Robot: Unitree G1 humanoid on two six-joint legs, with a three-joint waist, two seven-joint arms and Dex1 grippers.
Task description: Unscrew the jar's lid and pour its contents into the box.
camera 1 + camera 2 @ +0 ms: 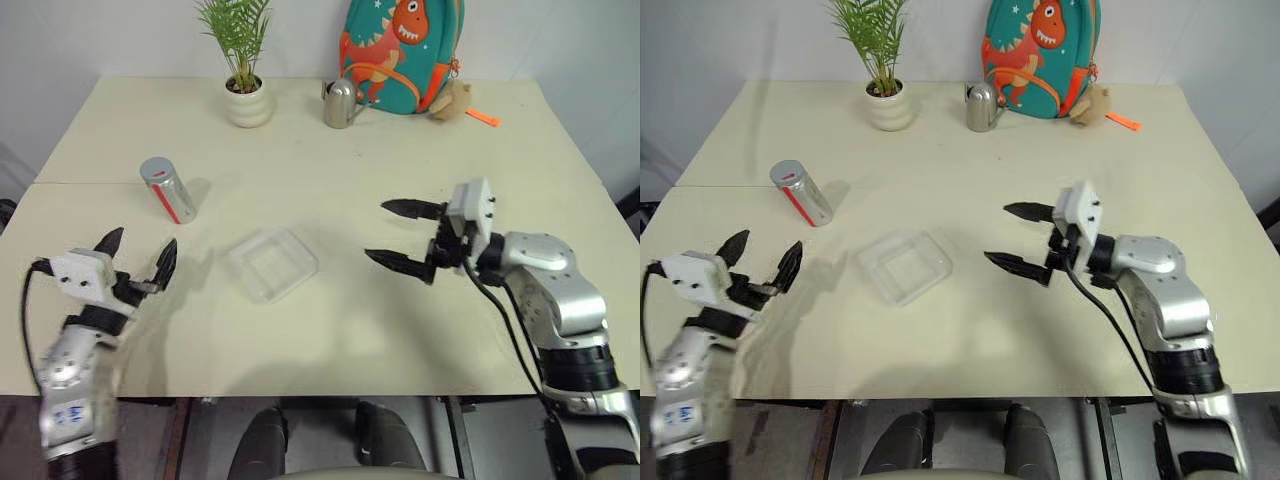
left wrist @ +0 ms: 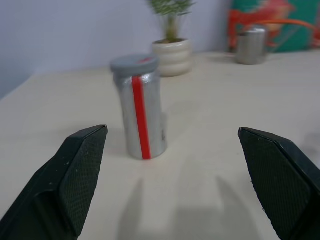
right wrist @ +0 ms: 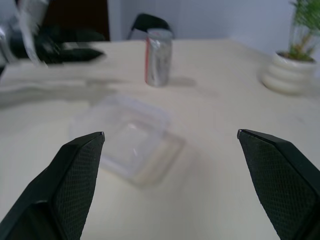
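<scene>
The jar [image 1: 168,190], a slim silver cylinder with a red stripe, stands upright on the table's left side with the grey lid [image 1: 156,169] on top. Its contents are hidden inside. My left gripper [image 1: 144,240] is open, nearer the table's front edge than the jar, and faces it with a gap between; the left wrist view shows the jar [image 2: 141,117] between and beyond the fingers. The clear box [image 1: 272,262] lies at mid-table with nothing in it. To its right my right gripper [image 1: 376,230] is open and points left toward the box [image 3: 125,137] without touching it.
Along the table's far edge stand a potted plant [image 1: 245,95], a small steel watering can [image 1: 342,103], a dinosaur backpack [image 1: 400,50] and a plush toy [image 1: 452,100]. A seam crosses the tabletop behind the jar.
</scene>
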